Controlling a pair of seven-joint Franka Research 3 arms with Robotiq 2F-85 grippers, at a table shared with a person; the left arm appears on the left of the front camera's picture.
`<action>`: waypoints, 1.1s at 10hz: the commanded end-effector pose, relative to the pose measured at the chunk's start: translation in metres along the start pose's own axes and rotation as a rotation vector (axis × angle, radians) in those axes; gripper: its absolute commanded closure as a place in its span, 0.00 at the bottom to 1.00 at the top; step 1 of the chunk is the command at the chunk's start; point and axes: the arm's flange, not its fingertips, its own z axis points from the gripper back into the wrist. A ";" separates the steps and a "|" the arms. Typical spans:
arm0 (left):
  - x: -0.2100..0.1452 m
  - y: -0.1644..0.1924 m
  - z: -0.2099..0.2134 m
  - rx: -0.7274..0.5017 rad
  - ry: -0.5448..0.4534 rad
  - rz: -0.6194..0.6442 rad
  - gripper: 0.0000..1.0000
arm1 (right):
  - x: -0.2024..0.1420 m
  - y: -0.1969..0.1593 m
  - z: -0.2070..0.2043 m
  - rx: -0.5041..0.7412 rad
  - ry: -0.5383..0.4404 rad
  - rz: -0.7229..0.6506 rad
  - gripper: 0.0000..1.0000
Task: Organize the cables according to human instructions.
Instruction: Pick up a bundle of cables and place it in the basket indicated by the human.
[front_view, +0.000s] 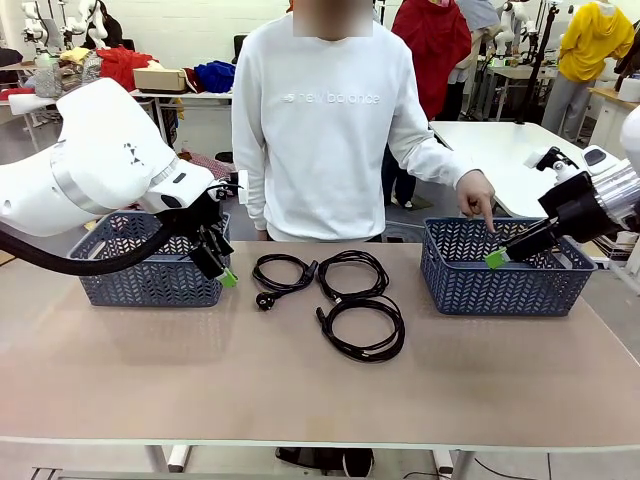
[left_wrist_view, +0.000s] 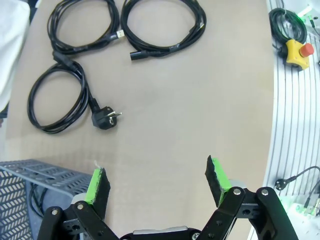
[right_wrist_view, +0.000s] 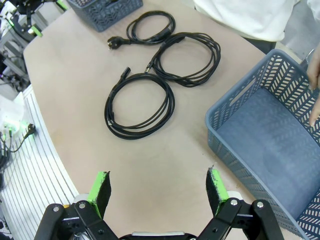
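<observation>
Nearest my lenses are the green pads. The left gripper (left_wrist_view: 156, 170) and the right gripper (right_wrist_view: 158, 174) both stand wide apart with nothing between the jaws, each hanging over bare tabletop (front_view: 300, 400).

Three coiled black cords lie midway along the table, toward the far edge and between the two baskets. The plugged cord (left_wrist_view: 104, 120) is leftmost, a second coil (right_wrist_view: 215, 52) sits beside it, and a third coil (right_wrist_view: 110, 112) lies on the near side of that one. The three are close together and I can't tell whether they touch. Something dark shows through the wall of the left basket (front_view: 150, 280) at the far-left corner; I can't say if it is a cord.

The person's hand (front_view: 477, 195) points a finger down into the right basket (front_view: 500, 285) at the far-right corner, so I read that basket as the destination, though not which cord is meant.

My plan is to take the third coil with the right arm, since it lies on the right arm's side. I'd straddle the bundle where its turns run together, crossing the strands squarely so none slip out. I'd lift high enough that the loose end clears the rim, and wait for that hand to leave the basket first.
</observation>
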 end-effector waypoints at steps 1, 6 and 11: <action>0.000 0.002 0.001 -0.003 0.000 0.001 0.00 | 0.001 -0.004 0.000 0.016 -0.024 0.018 0.00; 0.000 0.002 0.001 -0.003 0.000 0.001 0.00 | 0.008 0.005 -0.008 -0.021 0.040 -0.008 0.00; 0.000 0.002 0.001 -0.003 0.000 0.001 0.00 | 0.056 0.048 -0.080 -0.043 0.194 0.043 0.00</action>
